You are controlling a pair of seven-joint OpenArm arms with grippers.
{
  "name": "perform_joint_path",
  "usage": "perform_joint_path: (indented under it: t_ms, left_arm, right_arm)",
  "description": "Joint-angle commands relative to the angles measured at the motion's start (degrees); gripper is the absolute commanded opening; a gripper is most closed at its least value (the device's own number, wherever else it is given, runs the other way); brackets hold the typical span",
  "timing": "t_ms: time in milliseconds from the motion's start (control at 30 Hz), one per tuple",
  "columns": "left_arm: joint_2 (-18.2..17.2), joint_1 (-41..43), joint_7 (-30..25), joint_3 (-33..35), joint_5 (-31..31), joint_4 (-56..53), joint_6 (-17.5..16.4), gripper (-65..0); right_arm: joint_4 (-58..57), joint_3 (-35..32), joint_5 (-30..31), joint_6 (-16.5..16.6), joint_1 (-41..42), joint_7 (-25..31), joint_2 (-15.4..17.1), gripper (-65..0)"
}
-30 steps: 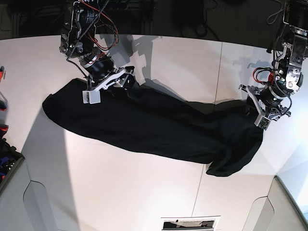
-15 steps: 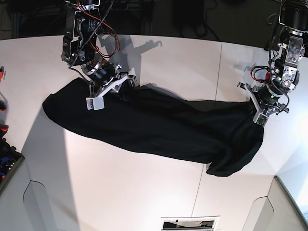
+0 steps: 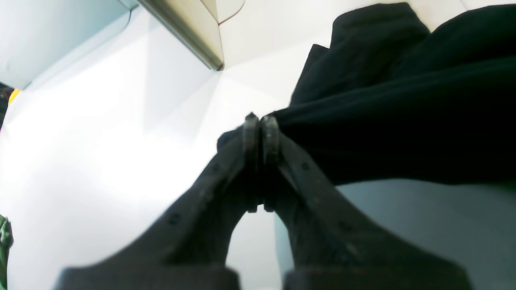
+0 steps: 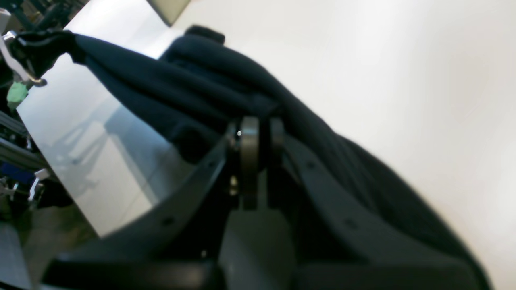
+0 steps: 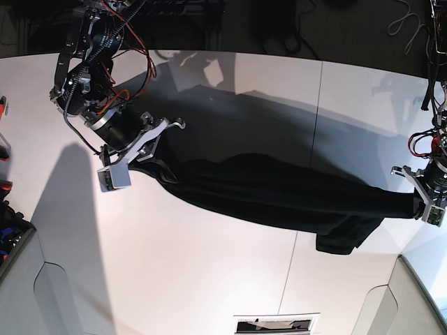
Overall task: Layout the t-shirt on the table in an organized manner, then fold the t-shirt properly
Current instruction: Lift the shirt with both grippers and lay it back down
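Observation:
The black t-shirt [image 5: 279, 199] hangs as a long stretched band between my two grippers, over the white table [image 5: 209, 272]. At the left of the base view my right gripper [image 5: 155, 148] is shut on one end of the t-shirt [image 4: 193, 92]; the right wrist view shows its fingertips [image 4: 258, 131] pinching bunched fabric. On the base view's right side my left gripper [image 5: 421, 197] is shut on the other end, and in its wrist view the left gripper [image 3: 260, 121] clamps the cloth's edge [image 3: 403, 121]. A loose fold [image 5: 342, 241] sags near the right end. No graphic shows.
A thin dark seam [image 5: 318, 112] crosses the table. A grey bin [image 5: 14, 244] with colourful items sits at the left edge. A dark slot [image 5: 276, 324] lies at the front edge, and an angled grey panel [image 5: 419, 293] at the front right corner.
Both grippers have shut on the shirt's ends and pulled apart, left and right. The shirt rose from a flat heap into a taut narrow band.

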Motion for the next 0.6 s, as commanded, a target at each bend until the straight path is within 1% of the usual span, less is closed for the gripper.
perform_joint_path:
  t_ms: [0, 133, 167, 233, 300, 367, 500, 533, 567]
  left_arm:
    - [-1.6, -1.5, 0.4, -1.5, 1.1, 0.5, 2.4, -65.0]
    - [-1.6, -1.8, 0.4, -2.2, -0.2, 0.5, 2.4, -65.0]
    - [-1.6, -1.8, 0.4, -2.2, -0.4, 0.5, 1.8, -65.0]
    - [-1.6, -1.7, 0.4, -2.1, -0.8, 0.5, -0.7, -65.0]
    - [-1.5, -1.4, 0.4, -2.1, -1.2, 0.3, -1.9, -65.0]
    - [-1.5, -1.4, 0.4, -2.1, -2.2, -0.5, -1.9, -65.0]
    - [-1.2, -1.5, 0.3, -2.1, -4.1, -3.4, -2.1, -65.0]
    - [-0.9, -1.5, 0.3, -2.1, -4.2, -4.0, -2.3, -65.0]
    - [-0.6, -1.5, 0.3, -2.1, -4.2, -4.4, -2.6, -65.0]
  right_arm:
    - [2.1, 0.5, 0.5, -0.3, 0.7, 1.9, 0.3, -65.0]
    - [4.2, 2.1, 0.4, -0.3, 0.8, 2.2, 0.3, -65.0]
    - [4.2, 2.6, 0.4, -0.3, 0.7, 2.3, 0.3, -65.0]
    - [4.0, 3.0, 0.0, -0.3, 0.6, 2.0, 0.3, -65.0]
    - [3.3, 3.0, -0.7, -0.5, 0.6, 0.6, 0.2, -65.0]
    - [2.4, 3.0, -0.7, -0.5, 0.6, -0.7, 0.3, -65.0]
    - [0.9, 3.0, -0.7, -0.5, 0.6, -0.3, 0.3, -65.0]
    - [0.8, 3.0, -0.7, -0.5, 0.6, 0.0, 0.3, -63.1]
    - [0.8, 3.0, -0.9, -0.6, 0.6, 0.3, 0.3, -56.1]
